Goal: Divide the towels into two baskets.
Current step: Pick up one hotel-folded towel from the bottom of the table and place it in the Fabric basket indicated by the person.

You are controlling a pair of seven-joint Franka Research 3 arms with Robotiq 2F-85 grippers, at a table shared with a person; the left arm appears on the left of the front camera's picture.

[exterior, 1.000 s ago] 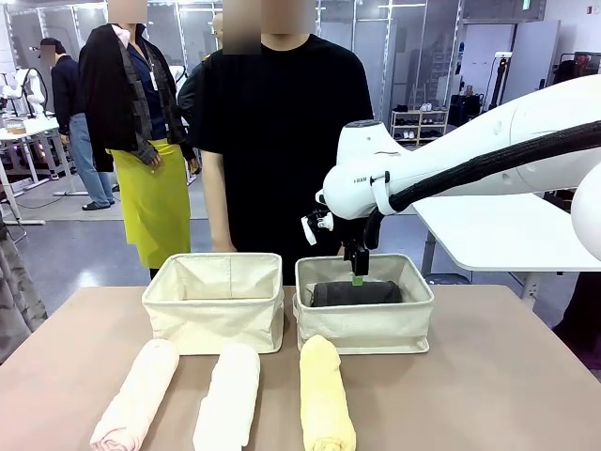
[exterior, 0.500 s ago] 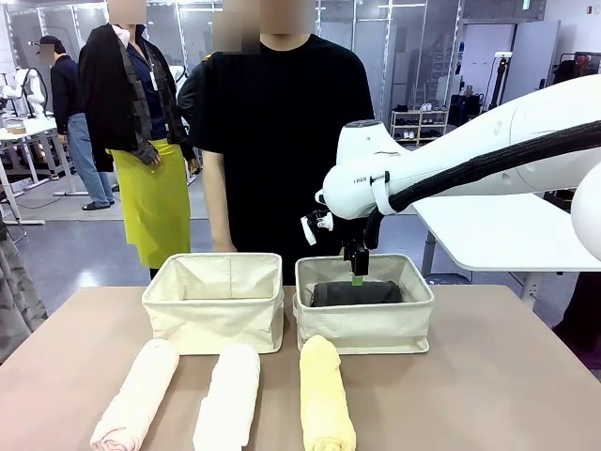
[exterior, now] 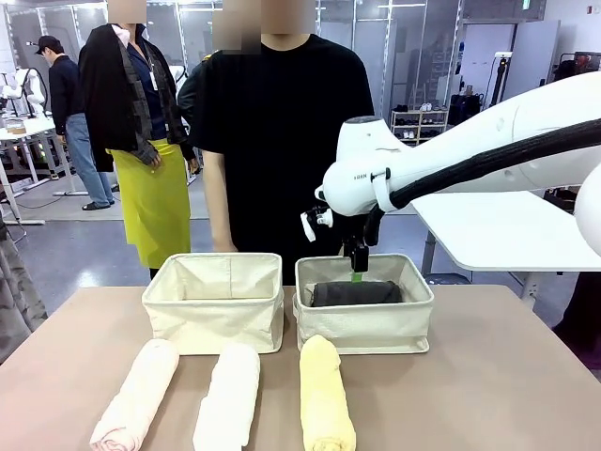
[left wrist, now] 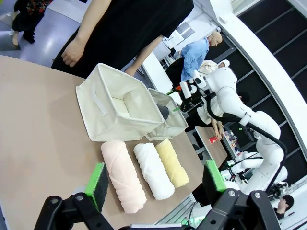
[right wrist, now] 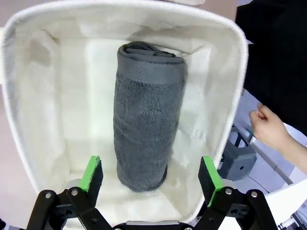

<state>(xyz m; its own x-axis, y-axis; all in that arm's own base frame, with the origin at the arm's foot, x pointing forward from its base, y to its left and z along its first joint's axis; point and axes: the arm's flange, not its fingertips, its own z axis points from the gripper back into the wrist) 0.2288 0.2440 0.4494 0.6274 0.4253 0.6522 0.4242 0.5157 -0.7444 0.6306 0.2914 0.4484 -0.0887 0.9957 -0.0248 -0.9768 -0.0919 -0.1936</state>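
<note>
A dark grey towel [exterior: 355, 293] lies rolled inside the right basket [exterior: 366, 329]; the left basket [exterior: 211, 324] beside it shows nothing inside. On the table in front lie the pale pink towel [exterior: 139, 395], the white towel [exterior: 228, 396] and the pale yellow towel [exterior: 325, 395], side by side. My right gripper [exterior: 357, 271] hangs open just above the grey towel [right wrist: 146, 115], its green pads [right wrist: 91, 172] apart on either side and holding nothing. My left gripper [left wrist: 156, 179] is open, high above the table, looking down on the pink towel [left wrist: 122, 175] and both baskets.
A person in black stands right behind the baskets, one hand [right wrist: 268, 129] hanging near the right basket's far side. Other people stand further back on the left. Bare tabletop [exterior: 498, 376] lies to the right of the yellow towel and on the far left.
My right arm has lifted slightly above the right basket, jaws still open. The towels and baskets have not moved.
</note>
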